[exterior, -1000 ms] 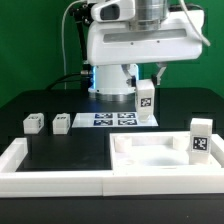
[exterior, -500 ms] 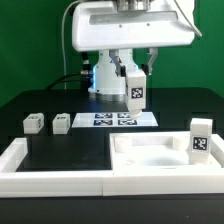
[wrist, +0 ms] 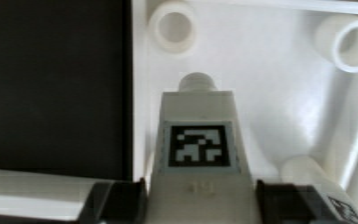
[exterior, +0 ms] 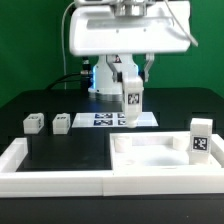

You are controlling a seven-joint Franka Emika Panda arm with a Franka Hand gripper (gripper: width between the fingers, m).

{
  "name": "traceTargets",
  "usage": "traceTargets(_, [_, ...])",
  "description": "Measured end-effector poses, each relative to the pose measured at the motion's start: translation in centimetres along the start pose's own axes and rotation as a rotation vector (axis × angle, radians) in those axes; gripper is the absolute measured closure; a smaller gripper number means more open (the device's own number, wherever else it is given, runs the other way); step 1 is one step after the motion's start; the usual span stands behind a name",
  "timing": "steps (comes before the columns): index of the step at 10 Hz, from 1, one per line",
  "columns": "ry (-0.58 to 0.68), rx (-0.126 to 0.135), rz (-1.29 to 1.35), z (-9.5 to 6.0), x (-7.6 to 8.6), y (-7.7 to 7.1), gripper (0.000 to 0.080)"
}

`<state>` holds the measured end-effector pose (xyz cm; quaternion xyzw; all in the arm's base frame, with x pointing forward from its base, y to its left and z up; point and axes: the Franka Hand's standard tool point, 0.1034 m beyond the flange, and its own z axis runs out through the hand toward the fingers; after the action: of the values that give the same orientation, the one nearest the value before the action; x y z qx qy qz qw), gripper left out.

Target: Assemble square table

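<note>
My gripper point(exterior: 129, 76) is shut on a white table leg point(exterior: 131, 100) with a black-and-white tag, holding it in the air above the far edge of the square tabletop point(exterior: 160, 158). In the wrist view the leg point(wrist: 201, 135) runs out from between my dark fingers point(wrist: 126, 204), and its rounded tip hangs over the white tabletop point(wrist: 282, 100) close to a corner hole point(wrist: 172, 25). Another hole point(wrist: 354, 45) shows farther along. A second tagged leg point(exterior: 200, 138) stands upright at the tabletop's edge on the exterior view's right.
Two small white leg blocks point(exterior: 33, 123) point(exterior: 61, 123) sit on the black surface at the exterior view's left. The marker board point(exterior: 112, 119) lies behind the held leg. A long white rail point(exterior: 50, 168) borders the front. The robot base point(exterior: 105, 80) stands at the back.
My gripper has carried the leg toward the exterior view's left, from near the marker board's right end to above the tabletop's far edge.
</note>
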<state>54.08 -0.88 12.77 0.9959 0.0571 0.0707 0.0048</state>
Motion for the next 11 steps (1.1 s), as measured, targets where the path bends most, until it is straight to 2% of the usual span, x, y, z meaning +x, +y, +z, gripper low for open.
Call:
traceTargets(2, [0.024, -0.02, -0.046, 0.4, 2.3, 0.8, 0.0503])
traceTargets(4, [0.031, -0.023, -0.073, 0.2, 3.6, 1.1, 0.0503])
traceTargets(9, [0.023, -0.021, -0.069, 0.4, 3.5, 1.1, 0.0503])
traceTargets(11, [0.012, -0.017, -0.052, 0.5, 5.8, 1.6, 0.0503])
